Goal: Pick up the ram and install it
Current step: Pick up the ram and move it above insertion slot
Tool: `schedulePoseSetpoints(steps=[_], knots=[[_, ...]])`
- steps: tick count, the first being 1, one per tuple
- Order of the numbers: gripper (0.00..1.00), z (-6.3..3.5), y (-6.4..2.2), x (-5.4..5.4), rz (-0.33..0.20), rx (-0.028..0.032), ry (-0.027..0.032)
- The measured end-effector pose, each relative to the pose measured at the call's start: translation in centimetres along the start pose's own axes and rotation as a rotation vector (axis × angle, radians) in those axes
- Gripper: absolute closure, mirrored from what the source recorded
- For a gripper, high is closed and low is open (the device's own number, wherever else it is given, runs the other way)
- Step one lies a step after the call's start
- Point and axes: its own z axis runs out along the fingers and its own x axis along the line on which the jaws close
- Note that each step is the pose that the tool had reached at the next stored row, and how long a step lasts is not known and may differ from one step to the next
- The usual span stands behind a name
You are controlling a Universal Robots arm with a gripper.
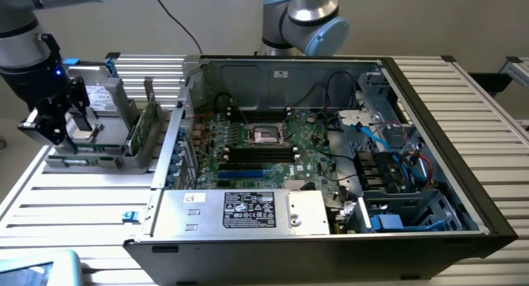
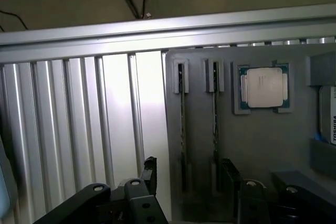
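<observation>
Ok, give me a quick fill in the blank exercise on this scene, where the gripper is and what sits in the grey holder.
1. The gripper hangs above the grey holder with its fingers ___.
2. In the holder, ___ ram sticks stand on edge next to the processor.
3. The open computer case sits on the exterior view's ___ of the holder.
Missing words: open; two; right.
</observation>
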Motion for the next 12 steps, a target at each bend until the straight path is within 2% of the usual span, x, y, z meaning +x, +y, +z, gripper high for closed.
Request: schedulePoseSetpoints(steps=[12], knots=[[0.40,2.18,-0.05,0.0,0.004,0.0000,-0.0001]])
